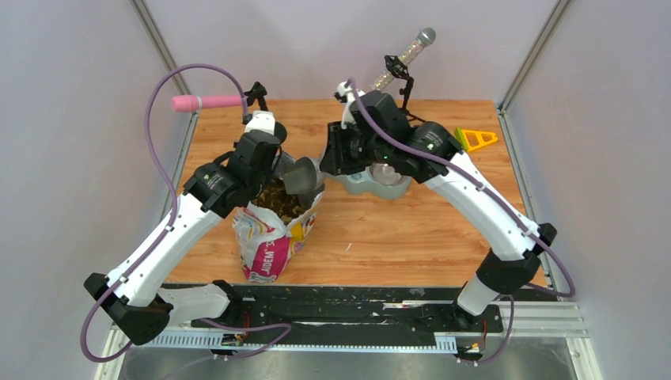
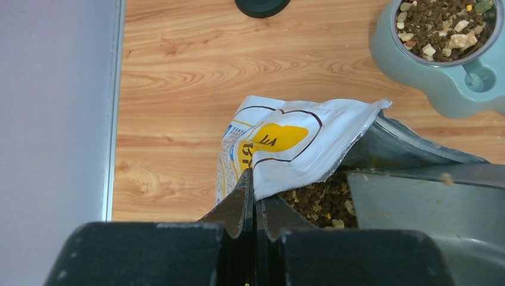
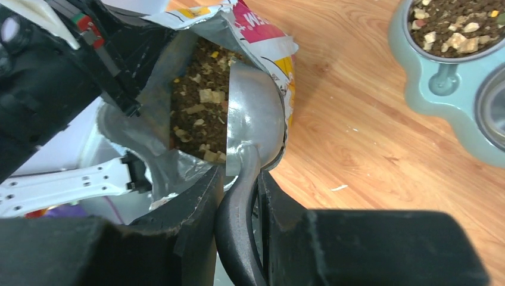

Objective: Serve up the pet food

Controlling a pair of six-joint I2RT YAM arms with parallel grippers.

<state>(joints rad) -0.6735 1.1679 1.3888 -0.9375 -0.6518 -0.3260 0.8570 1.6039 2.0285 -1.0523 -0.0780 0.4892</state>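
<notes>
At about eight o'clock from the middle of the table (image 1: 411, 229), one printed bag (image 1: 265, 245) stands upright with its mouth open. The pet food (image 3: 196, 101) lies in two places. One heap of brown kibble with pale cubes fills the bag. A second portion (image 2: 443, 24) sits in one steel cup of the single teal feeder (image 1: 356, 184), at two o'clock from the bag and near it.

Two arms meet over the bag. The left gripper (image 2: 253, 196) is clamped tight on the bag's white rim, at the nine o'clock side of the mouth. The right gripper (image 3: 238, 179) is closed around the dark handle of one grey scoop (image 3: 253, 113), whose bowl moves over the bag's mouth at its two o'clock side, above the kibble.

One yellow triangle (image 1: 475, 139) lies at the table's two o'clock corner. One pink cylinder (image 1: 206, 103) is held at ten o'clock and one clear tube (image 1: 407, 54) at one o'clock.
</notes>
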